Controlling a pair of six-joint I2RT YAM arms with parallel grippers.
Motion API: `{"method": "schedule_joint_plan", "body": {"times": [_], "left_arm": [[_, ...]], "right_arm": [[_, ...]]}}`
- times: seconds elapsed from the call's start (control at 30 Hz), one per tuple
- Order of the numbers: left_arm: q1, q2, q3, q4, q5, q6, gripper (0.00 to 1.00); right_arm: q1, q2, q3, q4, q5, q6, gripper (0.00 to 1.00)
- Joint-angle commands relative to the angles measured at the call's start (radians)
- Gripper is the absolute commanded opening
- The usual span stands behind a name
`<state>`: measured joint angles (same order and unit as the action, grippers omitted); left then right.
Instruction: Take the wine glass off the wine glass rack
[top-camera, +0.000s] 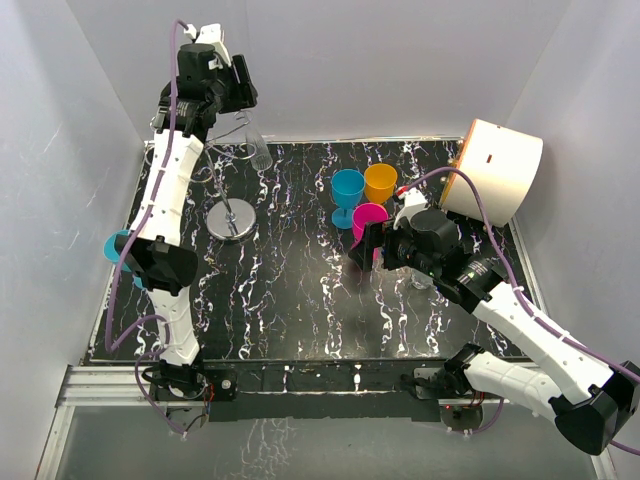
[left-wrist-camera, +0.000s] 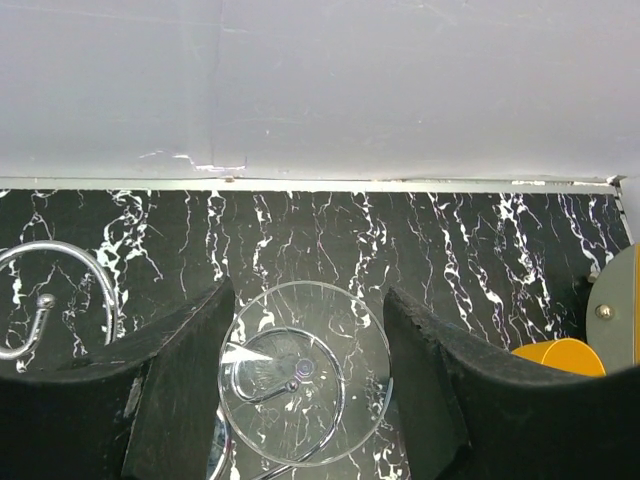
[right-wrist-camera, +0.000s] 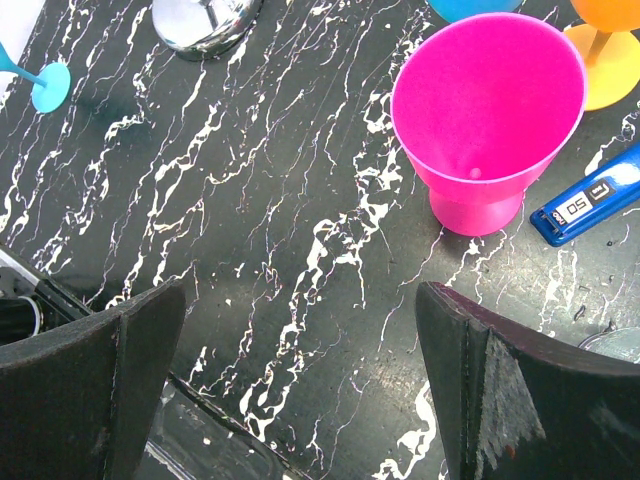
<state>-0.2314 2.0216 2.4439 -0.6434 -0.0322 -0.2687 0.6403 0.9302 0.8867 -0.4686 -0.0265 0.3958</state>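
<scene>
step in hand: freeing the wine glass (left-wrist-camera: 305, 385) from the wine glass rack (top-camera: 231, 218), which stands at the far left of the table (top-camera: 300, 300). the glass hangs foot-up in a curled hook at the top of the rack. the curl shows through the clear foot, wrapped about the stem.

the left gripper (left-wrist-camera: 307, 300) brackets the foot, one jaw on each side, set at the width of its rim. it cannot be told whether they pinch the foot or only flank it, so confirm a firm hold before moving. the clear surface is likely slick, so grip squarely.

draw the stem out through the open mouth of the curl, not straight up, then lift away. check that the wire rack does not tip or drag.

the right gripper (right-wrist-camera: 300, 290) hovers near the pink cup (right-wrist-camera: 487, 110), jaws spread and empty. it could steady the rack's base if needed.
</scene>
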Motion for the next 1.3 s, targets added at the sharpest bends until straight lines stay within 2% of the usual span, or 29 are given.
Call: {"method": "schedule_joint_plan", "body": {"times": [0.0,0.83,1.27], "left_arm": [[0.003,-0.049,-0.013,0.034,0.033,0.013,0.48],[0.002,-0.135,-0.080,0.034,0.067,0.011,0.45],[0.002,-0.185,-0.109,0.016,-0.119,0.104,0.45]], "right_arm": [[-0.001,-0.018,0.033,0.054,-0.008,0.008,0.98],[-0.001,-0.020,0.026,0.061,-0.027,0.025,0.98],[-0.001,-0.019,0.021,0.065,-0.031,0.029,0.99]]}}
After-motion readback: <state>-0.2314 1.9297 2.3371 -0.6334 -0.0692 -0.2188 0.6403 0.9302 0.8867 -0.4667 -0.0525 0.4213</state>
